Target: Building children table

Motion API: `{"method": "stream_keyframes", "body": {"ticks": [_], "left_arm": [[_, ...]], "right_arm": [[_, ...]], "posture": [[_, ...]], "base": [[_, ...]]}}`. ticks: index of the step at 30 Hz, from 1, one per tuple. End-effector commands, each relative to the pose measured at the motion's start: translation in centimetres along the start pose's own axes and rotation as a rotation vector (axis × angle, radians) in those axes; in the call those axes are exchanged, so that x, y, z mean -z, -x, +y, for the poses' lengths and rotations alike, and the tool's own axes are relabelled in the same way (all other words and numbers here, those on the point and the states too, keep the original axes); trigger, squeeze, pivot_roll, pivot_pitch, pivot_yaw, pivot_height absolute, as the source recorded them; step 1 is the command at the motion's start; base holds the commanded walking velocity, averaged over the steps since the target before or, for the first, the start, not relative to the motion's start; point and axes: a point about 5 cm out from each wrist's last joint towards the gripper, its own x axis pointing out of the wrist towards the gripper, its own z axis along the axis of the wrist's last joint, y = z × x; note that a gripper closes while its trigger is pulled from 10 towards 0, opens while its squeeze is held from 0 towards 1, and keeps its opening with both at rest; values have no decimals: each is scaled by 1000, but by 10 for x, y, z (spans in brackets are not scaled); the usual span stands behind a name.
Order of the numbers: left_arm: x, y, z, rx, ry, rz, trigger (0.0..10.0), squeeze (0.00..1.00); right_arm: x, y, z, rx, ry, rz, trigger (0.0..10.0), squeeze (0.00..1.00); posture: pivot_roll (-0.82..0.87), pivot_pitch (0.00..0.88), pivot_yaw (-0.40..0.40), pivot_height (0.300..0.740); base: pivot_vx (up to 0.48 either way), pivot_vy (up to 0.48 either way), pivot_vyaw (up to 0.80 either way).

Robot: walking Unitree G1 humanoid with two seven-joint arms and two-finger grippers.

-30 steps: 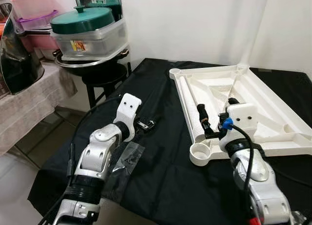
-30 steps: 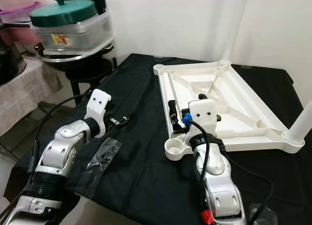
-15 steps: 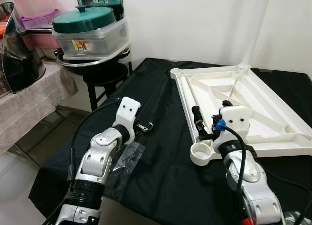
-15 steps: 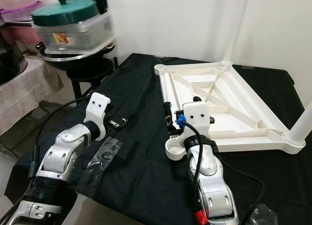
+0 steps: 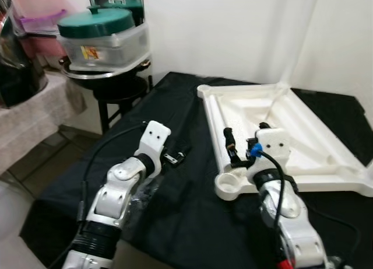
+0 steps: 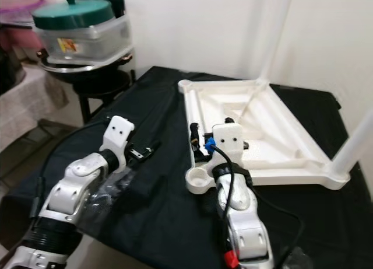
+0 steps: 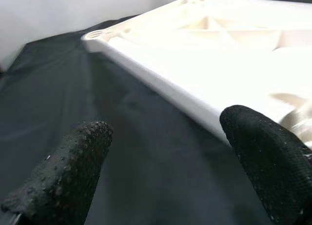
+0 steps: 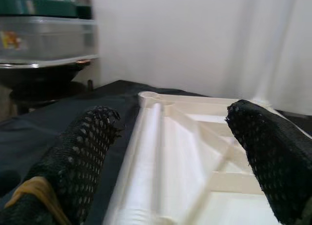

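Lying upside down on the black cloth of the table, the white table top shows its ribs and its round leg holes, and I think it was turned this way so the legs can be pushed in from above. It lies toward the far right part of the table, with one round socket at its near left corner. A white leg is already standing up in the near right corner, and another thin white leg rises from the far corner. One more long white leg lies flat inside the table top along its left edge, maybe waiting its turn. The right gripper hovers over the near left corner of the table top, with its two black fingers spread wide and nothing between them. It looks ready to reach for the lying leg. The left gripper is over the bare cloth just left of the table top, also spread wide and holding nothing. A clear plastic bag lies on the cloth near the table's front left edge. Beyond the table's far left corner, a box with a green lid rests on a stool.
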Motion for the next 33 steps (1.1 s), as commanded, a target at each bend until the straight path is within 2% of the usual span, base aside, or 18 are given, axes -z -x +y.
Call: {"method": "stream_keyframes", "body": {"ticks": [1, 5, 8, 11, 15, 20, 22, 23, 24, 25, 28, 33], "left_arm": [[-1, 1, 0, -1, -10, -10, 10000, 0], [-2, 1, 1, -6, -14, -16, 10000, 0], [-4, 2, 2, -12, -19, -41, 10000, 0], [-5, 3, 3, 13, -48, -48, 10000, 0], [-3, 5, 12, 20, -124, -37, 10000, 0], [-3, 6, 15, 39, -161, -35, 10000, 0], [-2, 8, 14, 80, -218, -30, 10000, 0], [-2, 8, 14, 80, -218, -30, 10000, 0], [0, 9, 14, 107, -271, -17, 10000, 0], [0, 9, 14, 107, -271, -17, 10000, 0], [10, 10, 17, 119, -357, 36, 10000, 0], [17, 9, 11, 155, -420, 59, 10000, 0]], "right_arm": [[4, 0, 1, 8, 5, 21, 10000, 0], [5, -1, 0, 15, 5, 27, 10000, 0], [6, -1, -1, 23, 5, 36, 10000, 0], [7, -1, -1, 25, 6, 40, 10000, 0], [9, 0, -2, 29, 9, 46, 10000, 0], [9, 1, -3, 32, 12, 48, 10000, 0], [10, 1, -3, 31, 16, 54, 10000, 0], [10, 1, -3, 31, 16, 54, 10000, 0], [12, 2, -4, 28, 19, 61, 10000, 0], [12, 2, -4, 28, 19, 61, 10000, 0], [15, 4, -3, 17, 24, 79, 10000, 0], [17, 5, -2, 8, 26, 90, 10000, 0]], "posture": [[-20, 0, 3, 740], [-19, 0, 2, 740], [-23, 0, 4, 740], [-24, 0, 4, 740], [-26, 0, 7, 740], [-26, 0, 7, 740], [-33, 0, 11, 740], [-33, 0, 11, 740], [-36, 0, 9, 740], [-36, 0, 9, 740], [-35, 0, 8, 740], [-22, 0, -13, 740]], "base": [[0, -480, 0], [0, -480, 0], [0, 0, 0], [0, 0, 0], [0, 0, 0], [0, 0, 0], [0, 0, 0], [0, 0, 0], [0, 0, 0], [0, 0, 0], [0, 0, 0], [0, 0, 0]]}}
